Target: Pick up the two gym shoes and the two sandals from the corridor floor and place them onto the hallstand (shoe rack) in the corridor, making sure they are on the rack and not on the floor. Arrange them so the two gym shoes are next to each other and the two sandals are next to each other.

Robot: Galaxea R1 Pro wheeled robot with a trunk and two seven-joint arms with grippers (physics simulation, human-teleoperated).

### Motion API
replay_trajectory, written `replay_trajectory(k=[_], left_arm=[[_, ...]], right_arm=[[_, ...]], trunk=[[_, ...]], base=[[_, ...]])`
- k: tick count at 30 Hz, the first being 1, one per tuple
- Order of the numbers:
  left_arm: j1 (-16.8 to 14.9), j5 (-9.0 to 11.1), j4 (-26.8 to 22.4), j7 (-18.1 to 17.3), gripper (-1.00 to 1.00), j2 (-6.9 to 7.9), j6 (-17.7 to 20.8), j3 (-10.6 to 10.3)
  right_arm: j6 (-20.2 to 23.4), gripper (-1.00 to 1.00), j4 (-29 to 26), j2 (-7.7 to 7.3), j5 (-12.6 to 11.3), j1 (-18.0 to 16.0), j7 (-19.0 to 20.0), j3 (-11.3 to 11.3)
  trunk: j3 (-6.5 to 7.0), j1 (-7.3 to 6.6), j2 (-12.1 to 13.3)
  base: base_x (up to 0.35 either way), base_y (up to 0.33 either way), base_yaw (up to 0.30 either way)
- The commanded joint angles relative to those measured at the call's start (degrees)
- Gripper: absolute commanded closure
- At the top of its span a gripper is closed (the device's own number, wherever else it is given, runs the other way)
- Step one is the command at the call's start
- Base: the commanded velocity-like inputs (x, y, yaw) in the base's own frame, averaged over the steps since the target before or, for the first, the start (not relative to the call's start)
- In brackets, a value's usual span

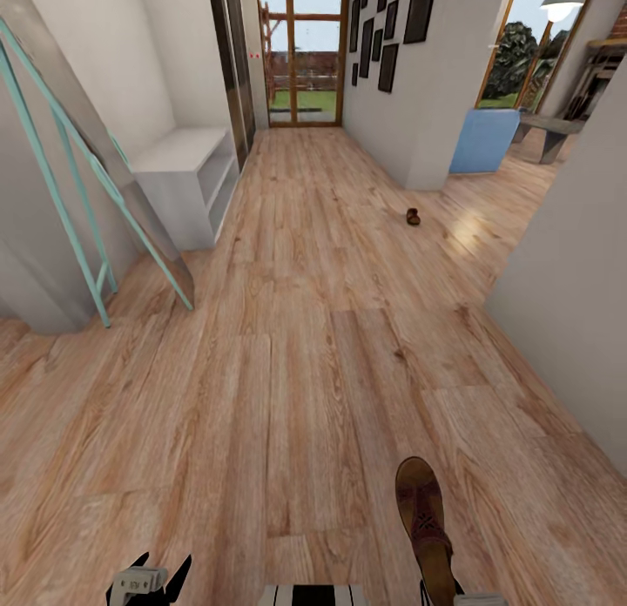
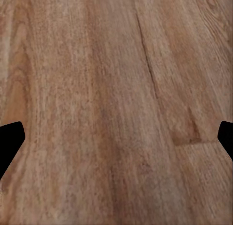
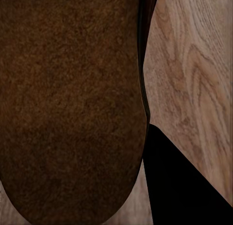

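A brown sandal [image 1: 424, 519] hangs toe-forward low over the corridor floor [image 1: 296, 345], held at its heel by my right gripper [image 1: 448, 595] at the picture's bottom edge. In the right wrist view its dark brown sole [image 3: 73, 108] lies against one black finger [image 3: 179, 186]. A small brown thing, apparently the other sandal [image 1: 413, 216], lies far ahead near the right wall's corner. My left gripper [image 1: 148, 582] is open and empty above bare planks [image 2: 116, 89]. The gym shoes are out of view.
A pale low bench with open tiers [image 1: 187, 175] stands in the left alcove; I cannot tell whether it is the hallstand. A teal-framed panel [image 1: 96, 179] leans at the left. A grey wall [image 1: 566, 284] closes the right. A blue box [image 1: 483, 140] sits beyond the corner.
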Motion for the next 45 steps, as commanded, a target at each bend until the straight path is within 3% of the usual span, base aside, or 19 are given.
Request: replay_trajectory(k=[1, 15, 31, 45], left_arm=[[0.0, 0.5, 0.1, -0.5, -1.00, -0.02, 0.1, 0.1], [0.0, 0.5, 0.8, -0.6, -1.00, 0.04, 0.0, 0.1], [0.0, 0.6, 0.8, -0.6, -1.00, 0.05, 0.0, 0.1], [0.0, 0.5, 0.8, -0.6, -1.00, 0.05, 0.0, 0.1]], right_arm=[[0.0, 1.00, -0.1, -0.06, 0.1, 0.0, -0.5, 0.2], [0.0, 1.00, 0.0, -0.08, 0.1, 0.0, -0.6, 0.2], [-0.1, 1.00, 0.3, -0.23, 0.0, 0.0, -0.6, 0.0], [-0.1, 1.00, 0.4, -0.23, 0.0, 0.0, -0.6, 0.1]], trunk=[[0.16, -0.23, 0.4], [2.67, -3.31, 6.0], [3.57, -3.31, 6.0], [2.31, -0.23, 0.4]], base=[[0.000, 0.000, -0.005], [0.000, 0.000, -0.001], [0.000, 0.000, 0.000], [0.000, 0.000, 0.000]])
